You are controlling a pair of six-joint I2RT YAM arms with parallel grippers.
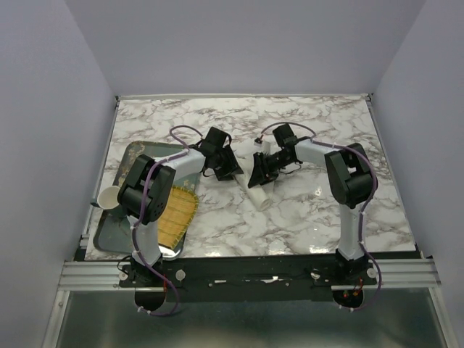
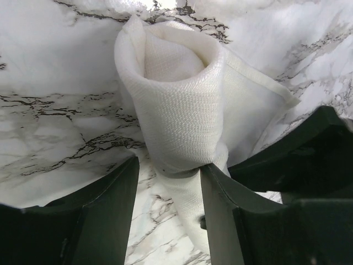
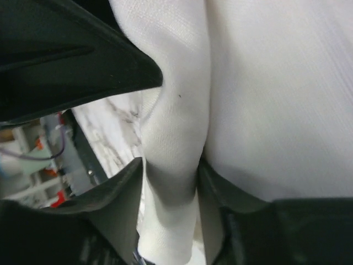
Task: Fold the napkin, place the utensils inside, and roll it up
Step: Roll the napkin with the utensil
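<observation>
The cream-white napkin lies rolled into a tube on the marble table, between my two grippers. In the left wrist view the napkin shows its open coiled end. My left gripper is open around the roll's narrow part: the cloth touches the right finger, and bare marble shows beside the left one. My right gripper is part open around a fold of the napkin, with both fingers touching the cloth. The utensils are hidden from every view.
A grey tray sits at the table's left edge with a yellow woven mat on it. A white cup stands beside the tray. The two grippers are very close together over the table's middle.
</observation>
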